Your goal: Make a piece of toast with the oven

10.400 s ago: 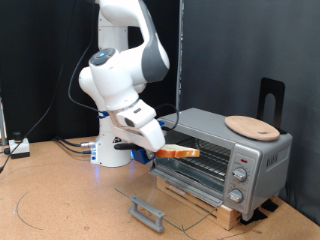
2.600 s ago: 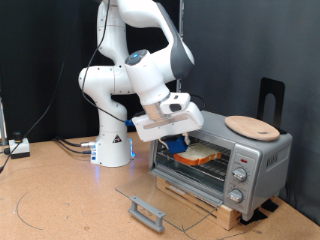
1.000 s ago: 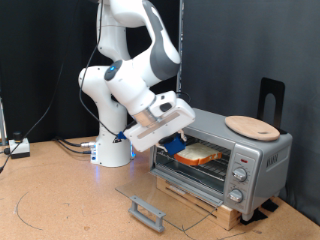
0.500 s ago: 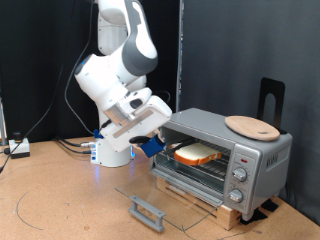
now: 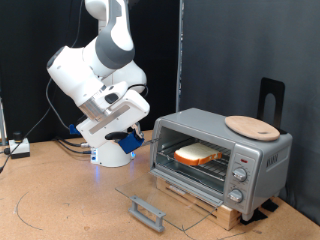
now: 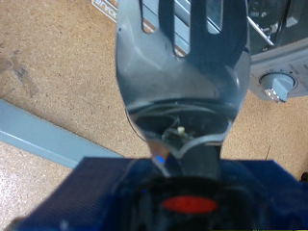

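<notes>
the toast lies on the rack inside the oven, whose glass door hangs open and flat. the gripper is well apart, at the exterior view's left, pinching a silver-grey spatula.

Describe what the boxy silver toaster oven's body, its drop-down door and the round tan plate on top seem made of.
The oven body looks like brushed metal with a dull silver sheen. Its open door looks like clear glass, since the floor shows through. The plate looks like matte, pale wood.
</notes>
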You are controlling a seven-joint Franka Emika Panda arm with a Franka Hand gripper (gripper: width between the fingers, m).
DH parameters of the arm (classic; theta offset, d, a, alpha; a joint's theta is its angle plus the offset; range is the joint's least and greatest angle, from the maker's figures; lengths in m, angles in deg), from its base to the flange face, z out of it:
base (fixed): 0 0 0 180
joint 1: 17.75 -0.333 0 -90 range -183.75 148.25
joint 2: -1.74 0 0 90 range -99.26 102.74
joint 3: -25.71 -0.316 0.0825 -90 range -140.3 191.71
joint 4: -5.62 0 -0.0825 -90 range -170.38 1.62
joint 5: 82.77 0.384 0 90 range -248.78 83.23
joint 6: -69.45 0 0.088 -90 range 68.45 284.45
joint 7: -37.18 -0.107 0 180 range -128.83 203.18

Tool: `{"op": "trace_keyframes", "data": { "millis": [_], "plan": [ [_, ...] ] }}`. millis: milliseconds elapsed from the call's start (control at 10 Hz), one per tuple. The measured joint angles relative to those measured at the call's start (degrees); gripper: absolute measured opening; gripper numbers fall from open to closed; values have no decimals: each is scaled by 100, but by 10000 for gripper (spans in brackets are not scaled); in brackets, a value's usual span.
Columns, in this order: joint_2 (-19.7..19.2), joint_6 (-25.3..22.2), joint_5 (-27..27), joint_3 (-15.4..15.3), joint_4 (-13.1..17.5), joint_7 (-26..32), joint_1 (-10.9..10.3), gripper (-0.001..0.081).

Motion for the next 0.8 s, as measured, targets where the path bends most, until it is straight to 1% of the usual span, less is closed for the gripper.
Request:
{"op": "trace_keyframes", "data": {
  "millis": [100, 300, 400, 500, 600, 800],
  "plan": [
    [32, -129, 156, -5, -3, 33, -25, 423],
    [276, -840, 714, 39, 69, 198, -80, 423],
    [439, -1164, 932, 70, 112, 235, -89, 423],
    [617, -1390, 1060, 81, 149, 234, -99, 423],
    [801, -1556, 1078, 80, 184, 187, -116, 423],
    [1190, -1708, 1004, 25, 224, 46, -152, 423]
  ]
}}
